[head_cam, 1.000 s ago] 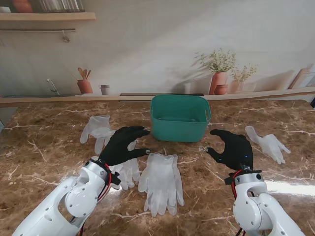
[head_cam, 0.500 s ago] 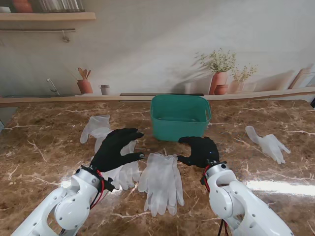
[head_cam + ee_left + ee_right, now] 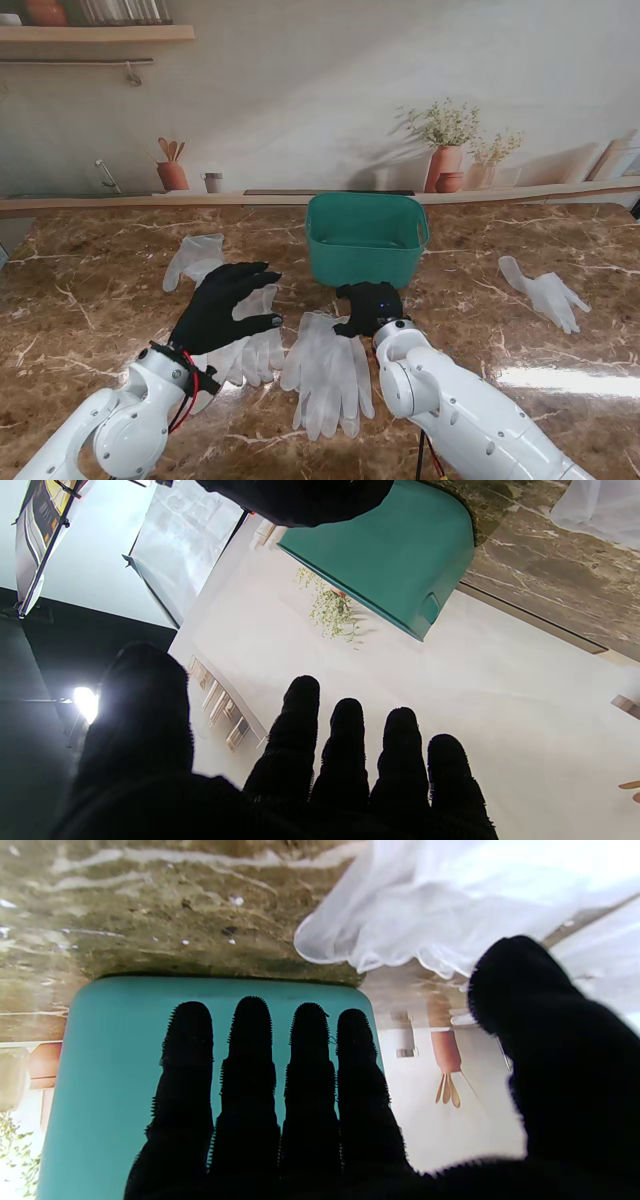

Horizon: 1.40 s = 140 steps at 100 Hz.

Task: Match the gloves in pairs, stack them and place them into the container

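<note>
Right hand (image 3: 368,307) has swung in from right of frame over the last second; now centre frame, at the cuff of the stacked translucent white glove pair (image 3: 328,368), just before the teal plastic container (image 3: 366,238). Likely grasp approach. Fingers extended, holding nothing. Left hand (image 3: 222,303) spread, empty, over the left-centre gloves (image 3: 250,352).

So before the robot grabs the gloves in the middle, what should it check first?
1. Right robot hand empty, fingers apart: ok.
2. Left robot hand empty, spread over the left gloves: ok.
3. Middle gloves lying stacked together: ok.
4. Right robot hand touching the middle gloves' cuff: cannot tell.
5. Green container open, nothing seen inside: ok.
6. All gloves paired: not ok; the far right glove and far left glove lie alone.
</note>
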Tool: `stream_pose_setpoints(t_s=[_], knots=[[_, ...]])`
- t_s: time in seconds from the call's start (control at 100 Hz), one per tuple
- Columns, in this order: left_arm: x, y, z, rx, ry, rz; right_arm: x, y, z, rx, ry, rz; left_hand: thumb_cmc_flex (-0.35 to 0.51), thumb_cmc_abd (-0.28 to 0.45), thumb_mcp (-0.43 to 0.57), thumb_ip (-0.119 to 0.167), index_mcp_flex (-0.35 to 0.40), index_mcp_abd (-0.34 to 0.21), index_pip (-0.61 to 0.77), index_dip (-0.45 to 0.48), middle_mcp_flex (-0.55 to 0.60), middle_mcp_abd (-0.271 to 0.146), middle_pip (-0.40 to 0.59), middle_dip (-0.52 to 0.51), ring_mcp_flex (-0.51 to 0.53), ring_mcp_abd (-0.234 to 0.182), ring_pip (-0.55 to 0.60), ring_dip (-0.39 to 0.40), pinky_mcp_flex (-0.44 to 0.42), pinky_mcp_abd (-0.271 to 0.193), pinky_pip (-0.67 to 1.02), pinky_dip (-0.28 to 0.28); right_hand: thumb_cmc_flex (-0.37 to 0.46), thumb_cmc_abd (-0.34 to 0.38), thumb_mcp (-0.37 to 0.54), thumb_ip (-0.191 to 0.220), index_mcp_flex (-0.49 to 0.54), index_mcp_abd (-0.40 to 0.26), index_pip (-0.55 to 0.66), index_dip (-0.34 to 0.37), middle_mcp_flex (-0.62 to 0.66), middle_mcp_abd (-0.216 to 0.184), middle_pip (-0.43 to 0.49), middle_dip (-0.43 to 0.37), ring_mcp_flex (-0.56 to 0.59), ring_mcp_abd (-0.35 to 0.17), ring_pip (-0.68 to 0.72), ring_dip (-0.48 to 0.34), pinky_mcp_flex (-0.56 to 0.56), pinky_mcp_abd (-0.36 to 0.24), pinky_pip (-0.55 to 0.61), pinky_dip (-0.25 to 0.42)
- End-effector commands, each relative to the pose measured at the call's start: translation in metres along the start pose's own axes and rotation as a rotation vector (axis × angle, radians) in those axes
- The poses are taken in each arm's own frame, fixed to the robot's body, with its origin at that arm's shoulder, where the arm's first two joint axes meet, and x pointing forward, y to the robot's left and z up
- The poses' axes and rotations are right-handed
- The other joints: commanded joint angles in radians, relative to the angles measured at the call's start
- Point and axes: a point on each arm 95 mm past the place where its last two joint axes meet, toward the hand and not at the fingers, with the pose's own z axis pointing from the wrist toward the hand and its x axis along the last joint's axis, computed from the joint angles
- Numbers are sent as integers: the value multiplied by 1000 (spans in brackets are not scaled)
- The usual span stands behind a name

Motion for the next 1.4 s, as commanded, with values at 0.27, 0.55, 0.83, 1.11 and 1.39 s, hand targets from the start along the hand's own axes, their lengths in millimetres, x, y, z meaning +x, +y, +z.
stream_pose_setpoints(t_s=[0.27,0.55,0.83,1.11,1.39], knots=[[3,2,-3,-10,-5,-8,10,-26,10,72,-92,-55,26,55,-39,32,14,-33,26,-2,-5,-32,-24,-15,-36,-61,-39,-11,-5,-25,13,-17,-25,-77,82,-33,-78,65,-30,-37,112,-65,387,299,160,-65,336,238,64,-20,203,146],[3,4,-2,2,-11,-17,18,-36,8,57,-97,-43,38,62,-40,30,31,-36,36,3,5,-36,-21,-13,-30,-65,-37,-11,-4,-24,21,-14,49,-245,173,-112,299,-199,390,278,170,-126,619,705,-65,-107,654,451,-66,13,92,133],[3,5,-1,-1,-8,-22,22,-37,-1,59,-41,16,43,65,-42,30,44,-40,47,9,5,-35,-20,-13,-31,-65,-36,-12,-5,-23,17,-19,269,-298,175,-205,344,-337,614,453,215,-35,196,216,125,-51,275,175,96,4,179,178],[2,5,-2,-2,-11,-26,9,-21,1,-111,-40,119,49,70,-42,29,54,-40,55,14,9,-32,-22,-13,-32,-65,-38,-14,-7,-23,5,-25,346,-312,199,-201,390,-328,654,156,611,-91,277,278,473,-95,412,243,334,-24,431,151],[2,6,-1,-2,-10,-30,-17,4,-1,-242,-53,100,50,71,-43,29,51,-41,55,15,8,-31,-24,-14,-33,-65,-39,-15,-7,-22,-8,-28,352,-299,198,-190,419,-331,685,13,627,-90,284,275,465,-106,430,247,314,-43,427,146]])
